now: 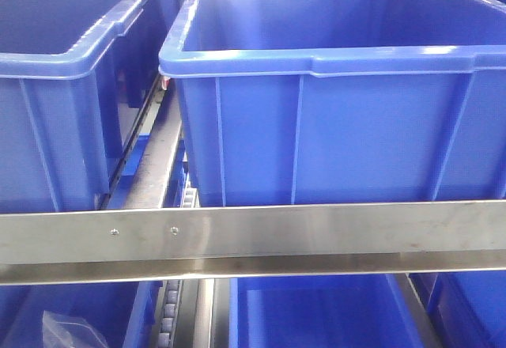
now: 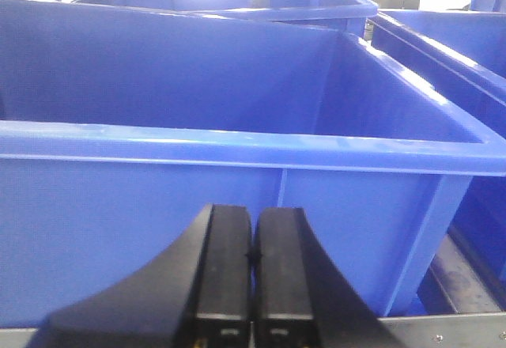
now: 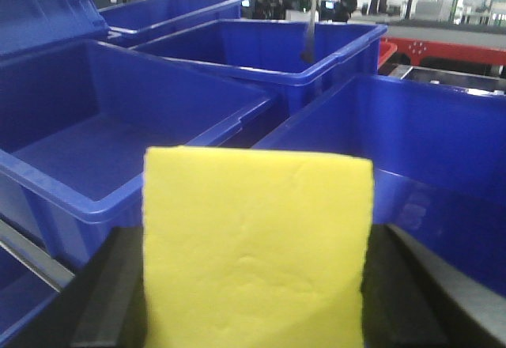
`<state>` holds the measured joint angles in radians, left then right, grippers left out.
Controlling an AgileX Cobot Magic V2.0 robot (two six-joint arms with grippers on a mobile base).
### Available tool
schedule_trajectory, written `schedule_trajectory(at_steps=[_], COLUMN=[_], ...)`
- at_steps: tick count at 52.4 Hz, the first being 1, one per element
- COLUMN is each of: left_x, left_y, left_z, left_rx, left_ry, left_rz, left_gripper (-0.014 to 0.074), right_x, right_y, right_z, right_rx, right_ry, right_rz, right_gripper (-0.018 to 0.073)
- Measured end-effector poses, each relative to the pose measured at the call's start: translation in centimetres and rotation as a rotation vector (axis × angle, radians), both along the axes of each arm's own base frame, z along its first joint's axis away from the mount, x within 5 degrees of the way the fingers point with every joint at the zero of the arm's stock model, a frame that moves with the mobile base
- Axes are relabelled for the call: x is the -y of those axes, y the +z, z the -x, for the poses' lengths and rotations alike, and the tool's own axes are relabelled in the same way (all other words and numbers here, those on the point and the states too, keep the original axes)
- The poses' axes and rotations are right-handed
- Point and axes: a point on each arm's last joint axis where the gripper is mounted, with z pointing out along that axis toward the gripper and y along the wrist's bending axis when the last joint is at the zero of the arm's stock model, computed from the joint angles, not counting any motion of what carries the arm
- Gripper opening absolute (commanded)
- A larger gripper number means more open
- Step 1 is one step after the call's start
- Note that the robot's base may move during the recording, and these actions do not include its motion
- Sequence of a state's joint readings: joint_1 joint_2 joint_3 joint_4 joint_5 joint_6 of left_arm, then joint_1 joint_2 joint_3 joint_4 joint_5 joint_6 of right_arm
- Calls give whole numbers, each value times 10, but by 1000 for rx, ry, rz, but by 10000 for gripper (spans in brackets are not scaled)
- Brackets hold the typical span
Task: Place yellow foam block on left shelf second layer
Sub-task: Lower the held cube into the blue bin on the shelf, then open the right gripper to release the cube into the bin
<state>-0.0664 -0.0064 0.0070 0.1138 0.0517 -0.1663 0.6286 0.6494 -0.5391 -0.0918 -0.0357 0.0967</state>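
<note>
The yellow foam block point(image 3: 257, 245) fills the lower middle of the right wrist view. My right gripper point(image 3: 253, 285) is shut on it, one black finger point(image 3: 107, 293) on each side. It is held above and in front of open blue bins. My left gripper point(image 2: 253, 257) is shut and empty, its two black fingers pressed together in front of the near wall of a blue bin point(image 2: 237, 150). Neither gripper nor the block shows in the front view.
The front view shows two blue bins point(image 1: 332, 87) point(image 1: 55, 95) on a shelf layer behind a steel rail point(image 1: 253, 237), with more blue bins below. The right wrist view shows several open blue bins point(image 3: 103, 142) and a red frame point(image 3: 451, 47) at the back right.
</note>
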Motion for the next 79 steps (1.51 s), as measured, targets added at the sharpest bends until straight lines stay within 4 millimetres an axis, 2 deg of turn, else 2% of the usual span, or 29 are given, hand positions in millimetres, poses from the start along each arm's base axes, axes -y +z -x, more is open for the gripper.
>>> schedule_trajectory(at_steps=[12,16,23,28,34,38,44,49,57,63,67,72,79], left_x=[0,0,0,0,0,0,0,0,0,0,0,0,0], left_y=[0,0,0,0,0,0,0,0,0,0,0,0,0], left_z=[0,0,0,0,0,0,0,0,0,0,0,0,0], left_rx=[0,0,0,0,0,0,0,0,0,0,0,0,0], left_ry=[0,0,0,0,0,0,0,0,0,0,0,0,0], left_rz=[0,0,0,0,0,0,0,0,0,0,0,0,0], left_gripper=[136,136,136,136,136,136,136,136,136,136,136,136,136], right_x=[-24,-33,-37,-40,-43,-48,-56,-60,-62,-62,-62,-62,-62], right_y=[43,51,52,45,28,8,-22,-49,-73,-76,-75,-75,-75], right_z=[-44,-71,-118,-157,-202,-229,-258,-271,-281,-283,-283,-283,-283], right_rx=[-118,-181,-311,-393,-488,-548,-617,-667,-699,-699,-694,-692,-692], right_ry=[-43,-84,-175,-231,-281,-295,-302,-302,-304,-305,-305,-305,-305], right_rz=[83,124,194,233,275,307,349,395,455,469,471,470,470], right_gripper=[298,298,298,298,298,298,298,298,298,336,433,611,601])
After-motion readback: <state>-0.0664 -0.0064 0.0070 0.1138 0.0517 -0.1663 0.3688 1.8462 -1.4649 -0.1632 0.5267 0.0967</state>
